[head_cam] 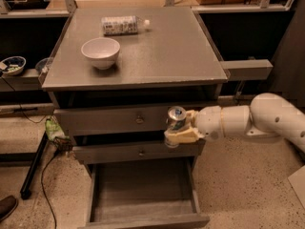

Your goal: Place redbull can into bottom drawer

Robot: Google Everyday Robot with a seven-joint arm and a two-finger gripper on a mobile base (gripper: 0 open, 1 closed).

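Far left, on a dark side shelf, sits a small patterned dish (13,65), and below it a black cable (45,185) trails over the speckled floor (238,185). The grey cabinet's flat, matte surface (167,56) carries a round white bowl (100,52), smooth and glossy, toward its left side. Behind the bowl a clear plastic bottle (123,25) lies on its side, its white cap pointing right. Under the surface, the two upper drawers (105,120) are shut, each with a small round brass knob. The bottom drawer (143,187) is pulled well out, showing a plain flat grey floor and low side walls. Right of centre, the redbull can (175,118) stands upright in the air in front of the upper drawer fronts, above the open drawer's right part, its shiny silver top catching the light. The cream-coloured pincer (177,133) is closed around the can's lower half, gripping it from the right. Behind it the rounded, smooth white arm (248,120) reaches in from the right edge of the room.
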